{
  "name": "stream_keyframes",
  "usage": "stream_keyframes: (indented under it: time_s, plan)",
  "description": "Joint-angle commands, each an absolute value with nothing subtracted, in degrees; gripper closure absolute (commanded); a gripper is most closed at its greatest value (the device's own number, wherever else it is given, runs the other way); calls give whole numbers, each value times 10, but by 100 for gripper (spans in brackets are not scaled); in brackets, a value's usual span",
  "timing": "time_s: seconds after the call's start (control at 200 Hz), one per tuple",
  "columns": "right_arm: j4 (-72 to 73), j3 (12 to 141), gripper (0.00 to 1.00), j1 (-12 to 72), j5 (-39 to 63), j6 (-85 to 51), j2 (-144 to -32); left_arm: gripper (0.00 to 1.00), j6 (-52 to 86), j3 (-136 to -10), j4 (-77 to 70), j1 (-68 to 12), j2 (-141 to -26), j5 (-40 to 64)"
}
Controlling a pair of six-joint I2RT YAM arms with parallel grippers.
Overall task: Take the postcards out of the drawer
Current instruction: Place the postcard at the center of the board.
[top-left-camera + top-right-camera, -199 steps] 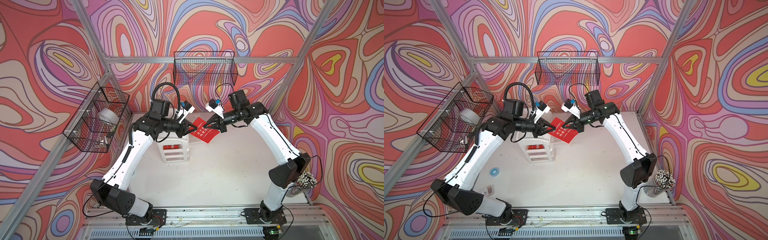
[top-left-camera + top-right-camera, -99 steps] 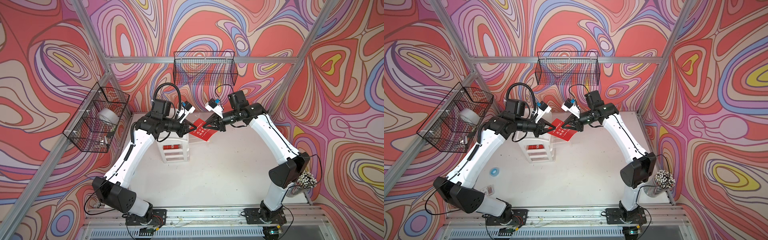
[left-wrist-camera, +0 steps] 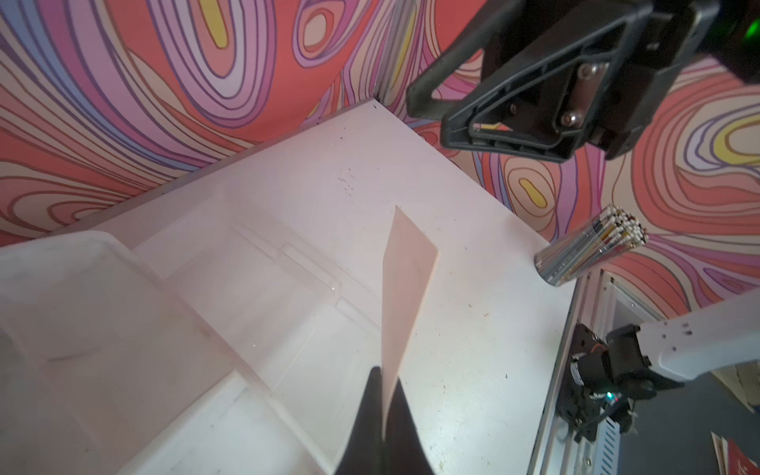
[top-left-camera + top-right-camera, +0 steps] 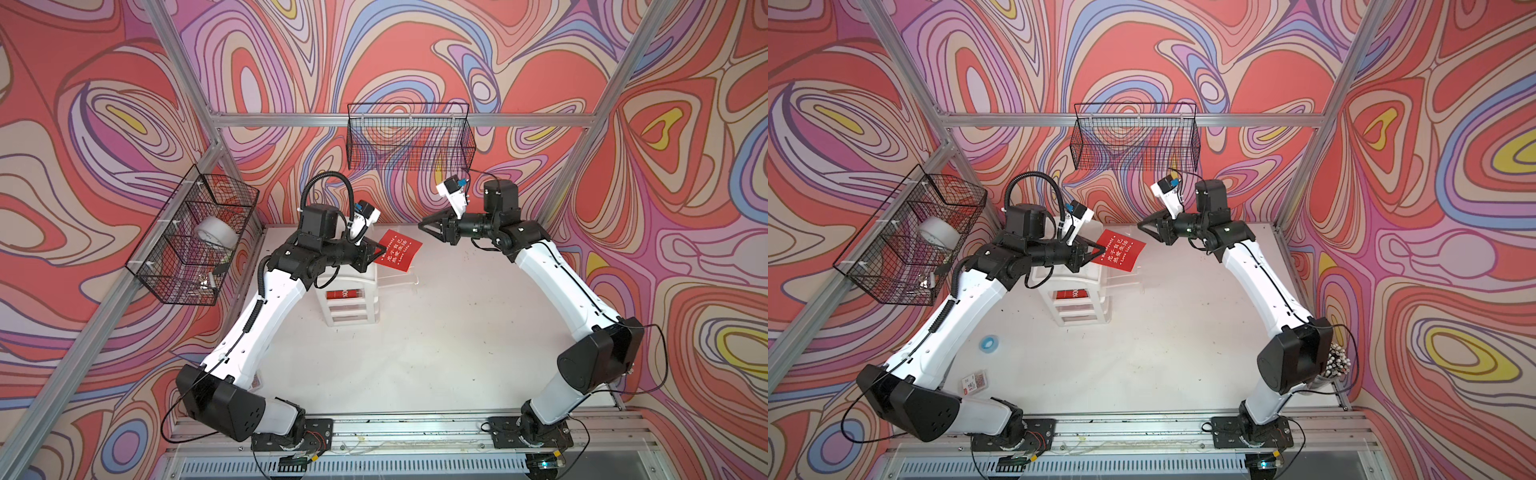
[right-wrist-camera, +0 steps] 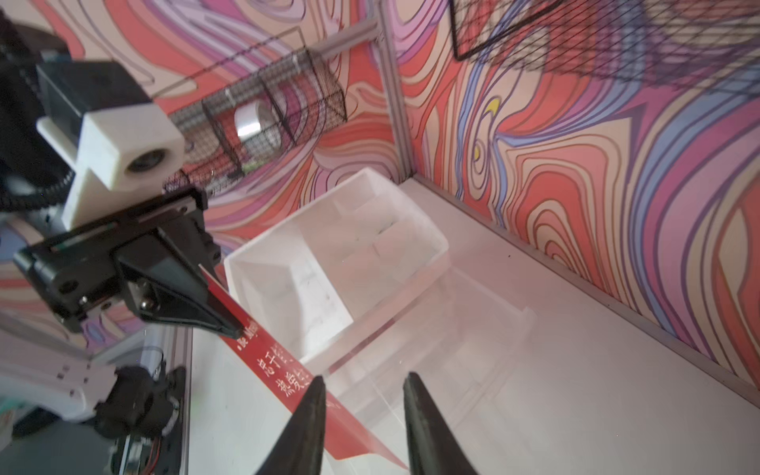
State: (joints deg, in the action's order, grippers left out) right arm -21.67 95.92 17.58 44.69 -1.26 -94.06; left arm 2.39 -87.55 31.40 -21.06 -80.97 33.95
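Left pincer (image 4: 377, 254) clamps a flat red rectangular postcard with white lettering (image 4: 397, 256) by one corner, aloft by the white plastic drawer unit (image 4: 351, 309); right pincer (image 4: 422, 226), jaws parted, hangs just beyond its far edge, apparently not touching.

Red white-lettered postcard (image 4: 398, 255) tilted aloft; second postcard (image 4: 348, 294) sits inside drawer (image 4: 353, 318)

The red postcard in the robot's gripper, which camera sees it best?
Both top views: almost the whole red postcard faces the camera, with its white lettering. The right wrist view shows it close but slanted. The left wrist view shows only its pale back.
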Motion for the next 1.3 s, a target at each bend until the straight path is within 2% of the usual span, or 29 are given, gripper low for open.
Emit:
stream_keyframes:
  time_s: [0.0,0.24,0.411,0.731,1.032,1.297]
  plan:
    - [-68,893,63,169,403,-141,-910,100,97,-883,250,-212,-795,301]
    - [62,801,57,169,403,-259,-898,100,180,-920,212,-213,-823,317]
    - [135,782,52,169,432,-311,-915,100,221,-920,157,-213,-835,361]
    - [259,776,51,169,507,-395,-939,100,253,-903,78,-213,-838,400]
    - [352,757,59,170,534,-460,-947,100,260,-893,46,-213,-846,396]
    - [393,747,71,170,538,-489,-940,100,254,-885,50,-213,-846,384]
